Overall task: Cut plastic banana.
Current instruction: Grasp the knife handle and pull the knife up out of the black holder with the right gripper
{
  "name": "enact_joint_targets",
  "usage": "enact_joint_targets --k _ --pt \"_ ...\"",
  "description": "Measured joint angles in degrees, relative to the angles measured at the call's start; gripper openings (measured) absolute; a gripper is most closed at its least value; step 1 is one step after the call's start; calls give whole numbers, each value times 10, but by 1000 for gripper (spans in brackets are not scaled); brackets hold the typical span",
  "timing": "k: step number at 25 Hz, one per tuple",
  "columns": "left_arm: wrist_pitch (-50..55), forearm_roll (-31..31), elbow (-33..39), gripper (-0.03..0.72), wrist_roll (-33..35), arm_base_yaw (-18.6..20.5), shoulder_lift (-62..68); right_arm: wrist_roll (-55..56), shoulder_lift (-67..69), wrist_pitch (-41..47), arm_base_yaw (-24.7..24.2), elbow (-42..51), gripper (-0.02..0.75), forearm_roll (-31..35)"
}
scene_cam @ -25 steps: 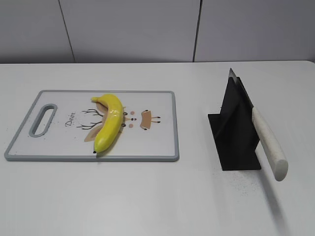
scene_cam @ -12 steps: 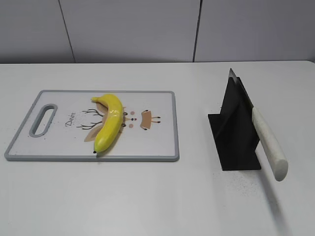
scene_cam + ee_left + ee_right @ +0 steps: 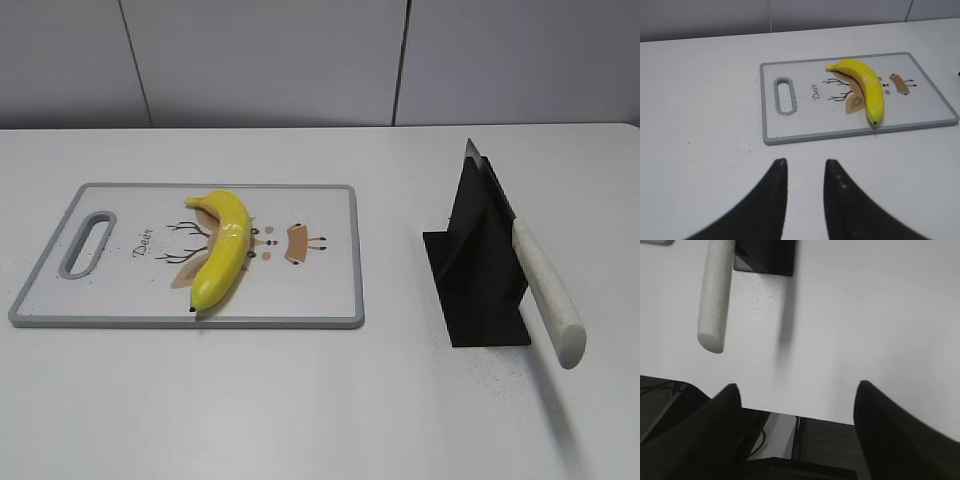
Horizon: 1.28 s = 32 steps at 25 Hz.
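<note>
Both pairs of jaws hold nothing. The left gripper has its two dark curved fingers set a narrow gap apart over bare table, short of the near edge of the cutting board. The right gripper is spread wide, its two fingers at opposite sides of the right wrist view, hanging above the table's front edge. Neither gripper shows in the exterior view.

One plastic banana lies on the one cutting board, whole and uncut. It runs lengthwise from the board's far side to its near rim, stem end at the back and blossom tip touching the grey border at the front. It covers part of the deer drawing printed on the board. The board has one oblong handle slot at its left end.

Well apart to the right stands one black knife stand. One knife rests tilted in it, its blade tip poking up at the back and its pale speckled handle jutting forward past the stand, clear of the white table.
</note>
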Motion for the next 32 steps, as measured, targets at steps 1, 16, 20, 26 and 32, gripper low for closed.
enact_joint_targets --k 1,16,20,26,32 --pt "0 0 0 241 0 0 0 0 19 0 8 -10 544 6" --pt "0 0 0 241 0 0 0 53 201 -28 115 -84 531 37" --pt "0 0 0 241 0 0 0 114 243 -36 149 -85 509 -7" --pt "0 0 0 241 0 0 0 141 298 -67 154 -85 505 -15" --pt "0 0 0 241 0 0 0 171 346 -76 154 -85 486 -19"
